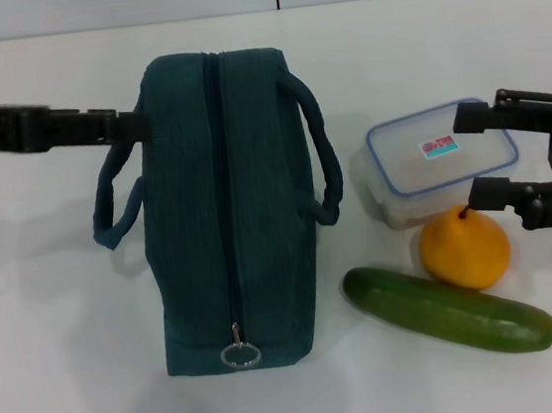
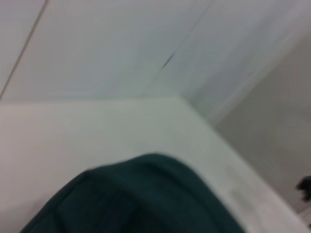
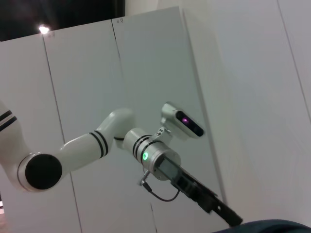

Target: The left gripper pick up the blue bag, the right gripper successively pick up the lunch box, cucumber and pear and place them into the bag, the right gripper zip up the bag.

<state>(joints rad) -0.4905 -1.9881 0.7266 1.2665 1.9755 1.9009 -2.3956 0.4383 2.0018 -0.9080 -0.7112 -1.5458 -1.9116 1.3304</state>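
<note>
The blue bag (image 1: 227, 212) lies on the white table with its zipper closed, and its ring pull (image 1: 240, 354) is at the near end. The bag's fabric fills the lower part of the left wrist view (image 2: 146, 199). My left gripper (image 1: 135, 125) reaches in from the left and meets the bag's far left corner by a handle; the right wrist view shows it as well (image 3: 228, 216). The lunch box (image 1: 431, 164) stands right of the bag. My right gripper (image 1: 482, 155) is open, its two fingers well above the box's right end. The pear (image 1: 465, 248) and the cucumber (image 1: 447, 310) lie in front of the box.
A white wall runs along the table's far edge (image 1: 332, 2). The pear touches the cucumber and sits under the right gripper's lower finger (image 1: 494, 192). Bare table lies left of the bag (image 1: 50, 322).
</note>
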